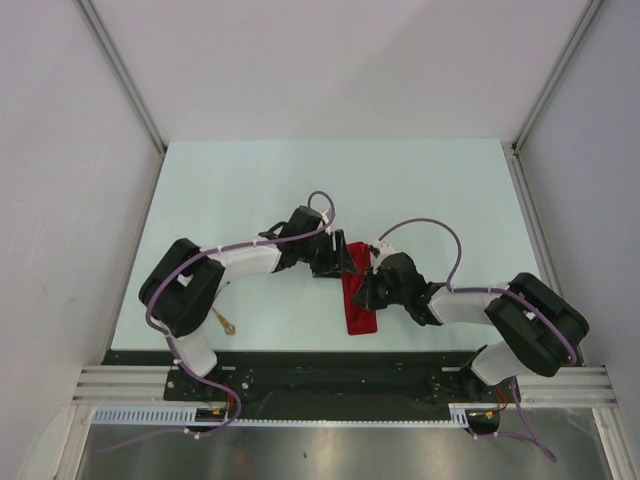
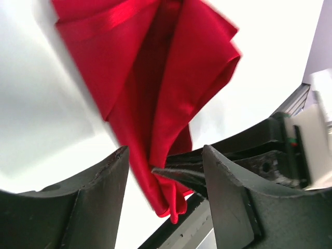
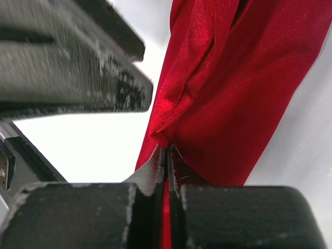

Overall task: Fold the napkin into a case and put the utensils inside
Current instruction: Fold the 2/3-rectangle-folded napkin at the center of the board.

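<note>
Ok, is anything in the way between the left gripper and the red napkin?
Nothing covers the napkin, which sits just ahead of the open left gripper. The right gripper, shut on the napkin, has its fingertips below the left gripper's gap, so closing there wouldn't hit them.

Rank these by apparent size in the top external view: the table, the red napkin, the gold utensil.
Largest to smallest:
1. table
2. napkin
3. gold utensil
The left arm may hide part of the utensil.
</note>
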### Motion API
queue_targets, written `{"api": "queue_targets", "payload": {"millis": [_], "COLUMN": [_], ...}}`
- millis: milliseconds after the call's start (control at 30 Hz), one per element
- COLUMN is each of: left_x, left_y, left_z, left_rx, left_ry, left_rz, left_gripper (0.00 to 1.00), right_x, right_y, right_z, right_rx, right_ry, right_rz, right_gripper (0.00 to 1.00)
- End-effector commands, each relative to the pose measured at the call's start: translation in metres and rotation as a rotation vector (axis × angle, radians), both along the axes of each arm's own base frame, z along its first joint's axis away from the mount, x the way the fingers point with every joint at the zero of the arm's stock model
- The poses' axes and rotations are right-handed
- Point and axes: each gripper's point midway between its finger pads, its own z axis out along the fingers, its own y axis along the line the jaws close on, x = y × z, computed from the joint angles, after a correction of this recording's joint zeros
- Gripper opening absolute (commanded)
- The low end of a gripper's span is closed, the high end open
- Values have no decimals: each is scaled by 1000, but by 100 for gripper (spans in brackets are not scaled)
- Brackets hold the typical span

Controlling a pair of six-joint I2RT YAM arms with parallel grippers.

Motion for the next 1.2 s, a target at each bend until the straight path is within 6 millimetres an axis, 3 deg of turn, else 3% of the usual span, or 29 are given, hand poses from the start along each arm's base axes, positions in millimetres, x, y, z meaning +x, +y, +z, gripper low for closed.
{"api": "queue_targets", "payload": {"millis": [0, 200, 267, 567, 700, 933, 1000, 1167], "left_x": [13, 21, 21, 31, 32, 33, 33, 28], "left_y": [-13, -27, -26, -23, -18, -13, -12, -13], "left_z": [18, 19, 6, -8, -9, -9, -10, -8], "left_rx": [-26, 20, 66, 126, 132, 129, 128, 101], "left_ry": [-71, -84, -50, -36, -37, -38, -37, -33], "left_rz": [-43, -68, -60, -44, -36, -34, -35, -36], "left_gripper": [64, 69, 67, 50, 35, 26, 24, 21], "right_x": [-4, -5, -5, -7, -7, 4, 13, 43], "right_y": [-1, 3, 3, -6, -10, -21, -26, -48], "right_z": [0, 6, 8, 9, 14, 39, 52, 63], "right_rx": [23, 55, 61, 67, 72, 81, 79, 21], "right_ry": [-34, -49, -59, -64, -72, -105, -132, -171], "right_rz": [33, 45, 47, 27, 15, -27, -47, -138], "right_gripper": [0, 0, 0, 10, 21, 46, 49, 56]}}
